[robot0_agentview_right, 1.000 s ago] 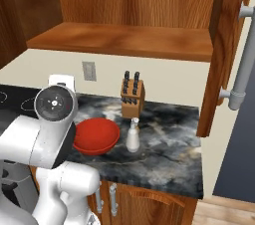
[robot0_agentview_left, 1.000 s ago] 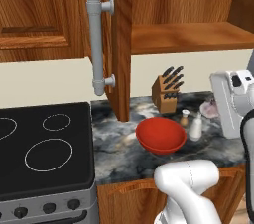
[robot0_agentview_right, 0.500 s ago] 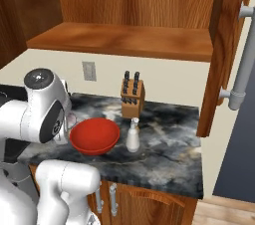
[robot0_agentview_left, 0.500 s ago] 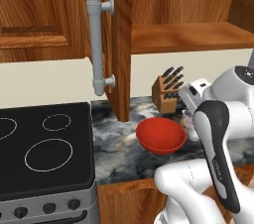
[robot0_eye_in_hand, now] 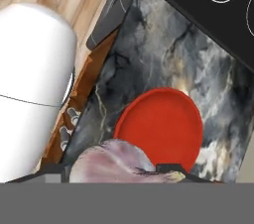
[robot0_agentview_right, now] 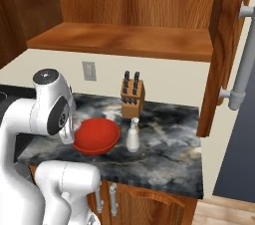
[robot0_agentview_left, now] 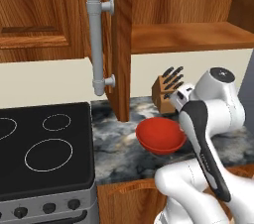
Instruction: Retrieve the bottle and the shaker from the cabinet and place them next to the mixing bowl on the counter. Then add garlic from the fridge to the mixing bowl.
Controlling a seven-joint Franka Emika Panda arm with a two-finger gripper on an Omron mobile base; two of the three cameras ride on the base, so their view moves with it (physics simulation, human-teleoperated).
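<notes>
Gripper [robot0_eye_in_hand: 124,171] pinching garlic [robot0_eye_in_hand: 111,161], hovering over red bowl [robot0_eye_in_hand: 161,126] on marble counter [robot0_agentview_right: 169,144]. Shaker [robot0_agentview_right: 133,137] standing just beside bowl, knife block [robot0_agentview_right: 132,98] behind.

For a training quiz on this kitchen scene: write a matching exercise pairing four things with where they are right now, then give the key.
Things:
1. garlic
2. mixing bowl
3. shaker
4. knife block

Places:
A. at the back of the counter, against the wall
B. standing just right of the red bowl, seen from the right base view
C. between the gripper's fingertips, above the counter
D. on the marble counter, beside the stove

Pairs: 1-C, 2-D, 3-B, 4-A
</notes>
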